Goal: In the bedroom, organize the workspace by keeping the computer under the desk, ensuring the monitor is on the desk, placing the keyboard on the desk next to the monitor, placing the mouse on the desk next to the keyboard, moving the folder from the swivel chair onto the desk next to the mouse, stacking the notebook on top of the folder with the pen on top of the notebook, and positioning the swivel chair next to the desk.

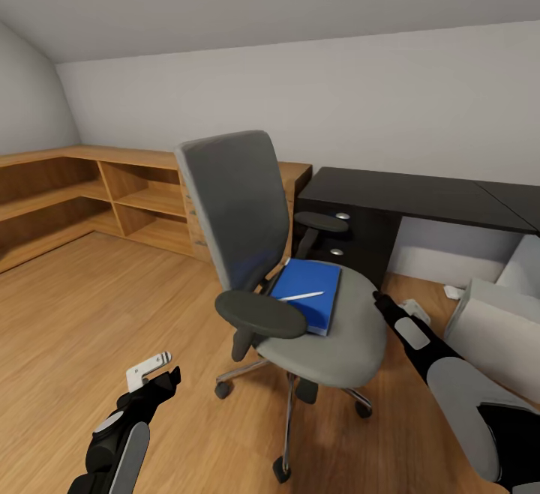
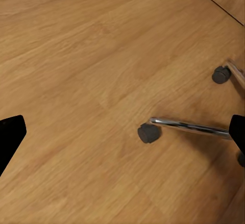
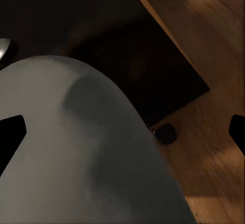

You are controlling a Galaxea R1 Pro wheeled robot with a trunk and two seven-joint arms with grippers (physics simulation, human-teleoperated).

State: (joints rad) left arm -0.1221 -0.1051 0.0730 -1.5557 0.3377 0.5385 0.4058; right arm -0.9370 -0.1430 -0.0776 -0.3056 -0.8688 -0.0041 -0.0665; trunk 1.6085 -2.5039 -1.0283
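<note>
Looking through the head view: we see the swivel chair at mid-room, its back towards the left, its seat facing right, the desk at the far right.
Folder: the bright blue folder lies flat on the chair's grey seat, just behind the near armrest, well apart from the desk top.
Pen: a thin whitish pen rests across the folder; we cannot make out a notebook under it.
Right gripper: it sits at the right rim of the seat, near the folder but not touching it; whether its fingers are spread we cannot tell from this angle.
Left gripper: low at the near left, over bare floor, fingers parted and holding nothing.
Computer: the pale grey box at the near right is likely the tower.
Left wrist view: we see wood floor, a chrome spoke and a dark caster; the two dark fingertips stand wide apart.
Right wrist view: we see the grey seat edge close up, a caster below; fingertips wide apart, empty.
Risk: we judge that a push on the seat rim could roll or spin the chair away.
Risk: tilting the folder while lifting could send the loose pen rolling off.
</note>
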